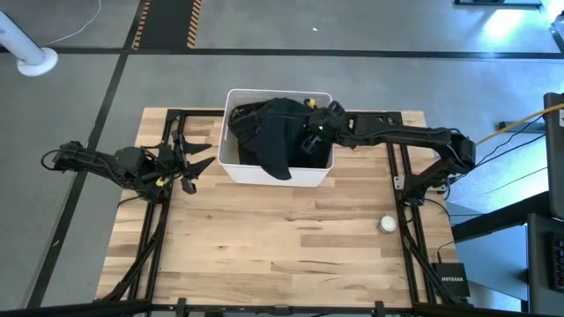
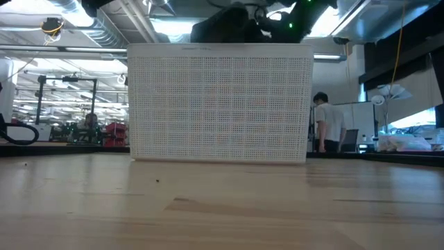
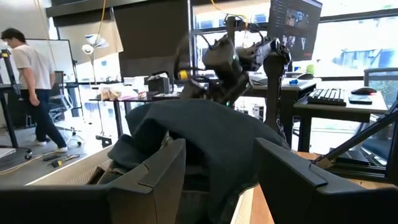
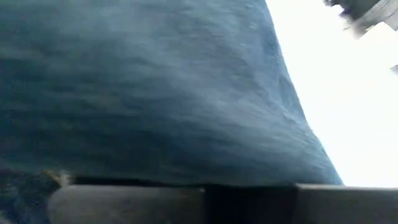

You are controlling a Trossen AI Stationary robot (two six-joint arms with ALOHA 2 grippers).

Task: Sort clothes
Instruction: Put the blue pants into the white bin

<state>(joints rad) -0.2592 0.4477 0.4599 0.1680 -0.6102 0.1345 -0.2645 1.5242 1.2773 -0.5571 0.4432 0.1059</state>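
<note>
Dark clothes [image 1: 278, 132] are heaped in the white bin [image 1: 264, 173] at the table's far middle. One black garment [image 1: 275, 160] drapes over the bin's near rim. My right gripper [image 1: 315, 126] reaches in from the right and is down on the heap's top. The left wrist view shows it [image 3: 214, 78] above the peaked dark cloth [image 3: 211, 137], and the low view shows cloth raised above the bin [image 2: 229, 28]. My left gripper [image 1: 189, 165] is open and empty just left of the bin, with its fingers pointing at it [image 3: 221, 186]. No other colours of clothing show. My right gripper is on the top of the dark garment [image 3: 208, 102], coming from the table's right and slanting down. Cloth fills its wrist view [image 4: 155, 93], and dark cloth lies between its fingers. The garment peaks up at the gripper, and its lower part hangs over the bin's near rim.
A small white ball [image 1: 388, 224] lies on the wooden table near the right edge. The bin's perforated front wall [image 2: 218, 104] faces the near side. A person [image 2: 326, 125] stands in the room beyond the table.
</note>
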